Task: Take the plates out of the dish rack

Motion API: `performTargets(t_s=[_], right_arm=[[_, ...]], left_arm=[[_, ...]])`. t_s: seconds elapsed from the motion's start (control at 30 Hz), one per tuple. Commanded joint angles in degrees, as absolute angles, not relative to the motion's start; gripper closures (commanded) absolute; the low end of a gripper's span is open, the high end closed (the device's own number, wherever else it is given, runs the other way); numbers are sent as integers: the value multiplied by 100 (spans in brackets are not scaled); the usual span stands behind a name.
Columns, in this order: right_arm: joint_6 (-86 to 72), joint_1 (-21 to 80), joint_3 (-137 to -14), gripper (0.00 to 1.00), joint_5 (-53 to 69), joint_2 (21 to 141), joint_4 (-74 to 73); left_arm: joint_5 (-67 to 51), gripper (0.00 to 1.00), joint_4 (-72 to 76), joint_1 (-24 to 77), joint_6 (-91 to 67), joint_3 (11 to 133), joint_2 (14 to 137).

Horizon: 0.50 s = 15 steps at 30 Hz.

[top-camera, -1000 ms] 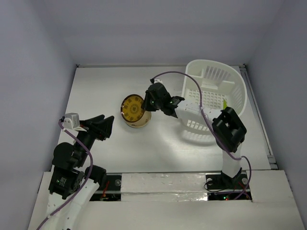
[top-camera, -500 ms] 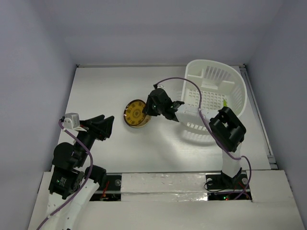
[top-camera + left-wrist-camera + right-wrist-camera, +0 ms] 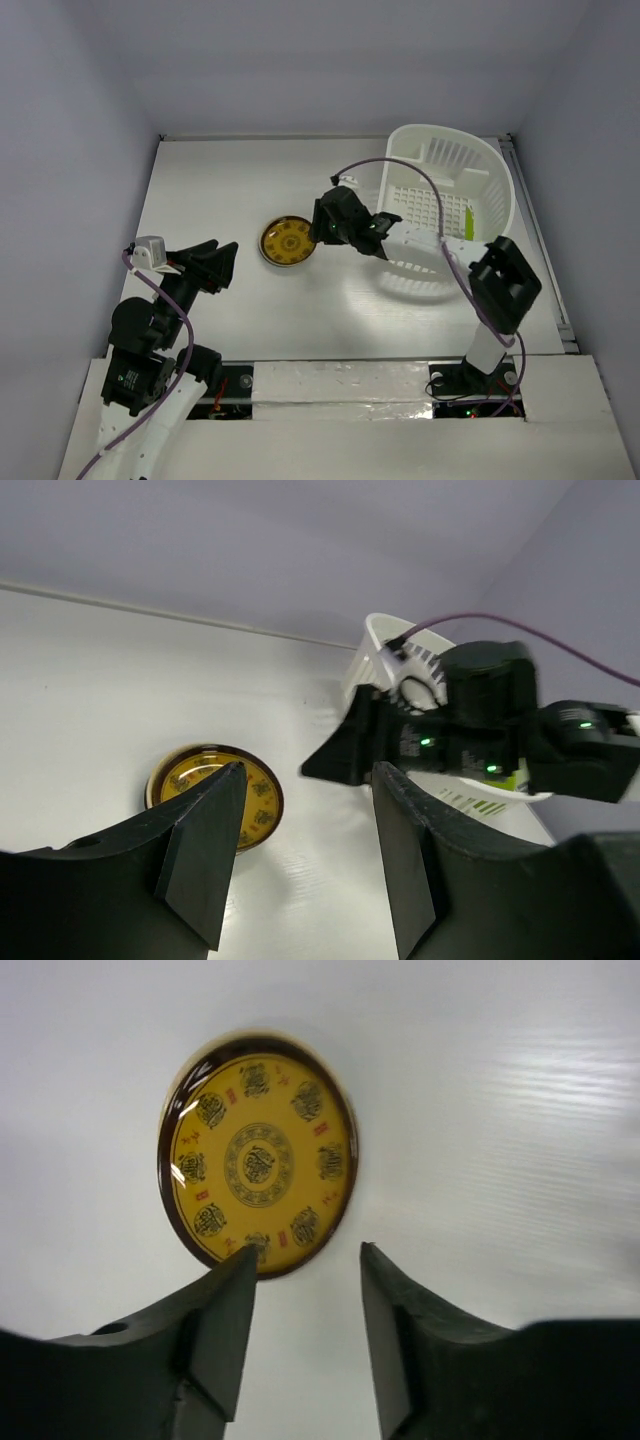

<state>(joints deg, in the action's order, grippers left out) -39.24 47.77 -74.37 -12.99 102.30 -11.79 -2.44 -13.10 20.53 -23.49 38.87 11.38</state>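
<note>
Eyes on the dish rack (image 3: 455,158) first: the white slotted basket sits at the far right of the table (image 3: 220,180), rounded end toward the back wall. Inside, only one thing shows, a green plate (image 3: 468,215), just a thin lime strip low against the right side. Whether it leans or stands straight, I cannot tell. The rest of the slotted floor in view is bare white plastic.

Out of the rack, the yellow plate (image 3: 288,241) lies flat on a cream plate on the table, face up, dark rim all round and a ring of small dark emblems on the amber. It sits left of the rack and apart from it.

The right gripper (image 3: 320,222) hangs just beside that plate, on the side toward the rack. From its own camera the right gripper (image 3: 305,1255) has its jaws spread wide with only bare table between them, and the plate (image 3: 258,1152) lies just beyond the fingertips, not held.

The left gripper (image 3: 222,262) hovers over the near left of the table, well apart from the plate. It too is spread wide and empty, and the plate (image 3: 215,795) shows partly behind one finger (image 3: 205,850).

The table is plain glossy white. The walls (image 3: 320,60) around it are pale grey-lilac. A purple cable (image 3: 400,170) loops over the right arm in front of the rack.
</note>
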Motion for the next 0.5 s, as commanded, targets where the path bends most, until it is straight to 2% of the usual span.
performTargets(t_s=[0.0,0.03,0.07,0.13,0.17,0.3,0.43,0.47], right_arm=[[-3674,4825,-7340,51,-2536,9283,-1651],[-3587,4825,-7321,54,-2714,8951,-1783],[-3525,4825,-7304,63,-2872,8799,-2063],[-3463,4825,-7330,84,-3347,8422,-2450],[-3463,4747,-7339,98,-3557,8281,-2852],[-3559,4343,-7269,100,-4848,7612,-3988],[-3578,3264,-7102,100,-5054,7199,-5113],[-3568,3104,-7128,94,-5071,7163,-5594]], left_arm=[[-246,50,-1081,2083,-2391,3850,1055],[-263,50,-1072,2083,-2382,3850,1046],[-272,50,-1064,2083,-2382,3850,1037],[-290,50,-1072,2083,-2373,3850,1002],[-299,50,-1055,2083,-2373,3850,985],[-351,50,-1037,2083,-2364,3841,905],[-439,50,-1020,2083,-2355,3841,835],[-439,50,-1020,2083,-2355,3841,818]])
